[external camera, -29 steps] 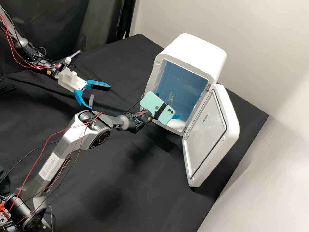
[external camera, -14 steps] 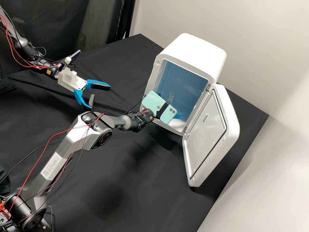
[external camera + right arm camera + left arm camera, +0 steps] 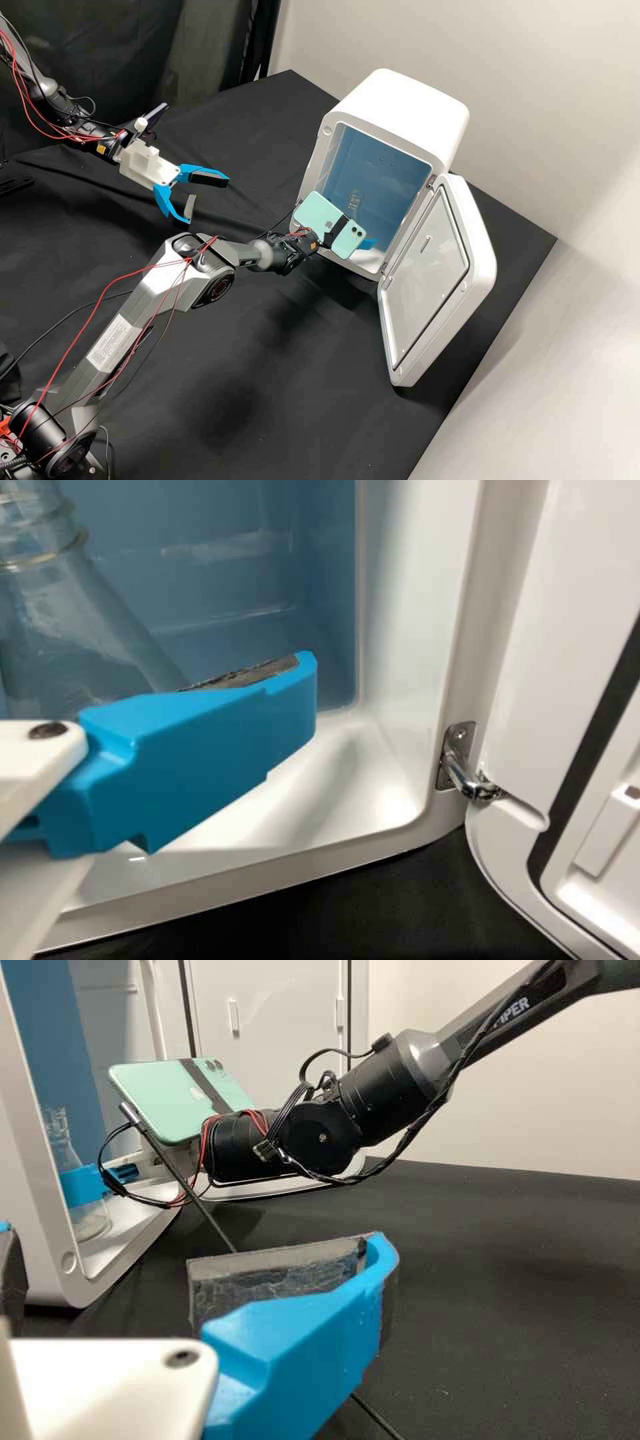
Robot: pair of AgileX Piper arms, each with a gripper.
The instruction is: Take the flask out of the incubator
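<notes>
- Standing inside the white incubator, the clear glass flask is just beside the right gripper; whether those jaws clasp it cannot be told.
- Left gripper hangs well apart from the flask, over the black bench, jaws spread.

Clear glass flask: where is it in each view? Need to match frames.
High view: clear glass flask inside the white incubator, just behind the mint-green phone.
Left wrist view: flask just inside the incubator's open front.
Right wrist view: flask close up, against the blue wall.
Shared landmark: the incubator's blue interior.
</notes>
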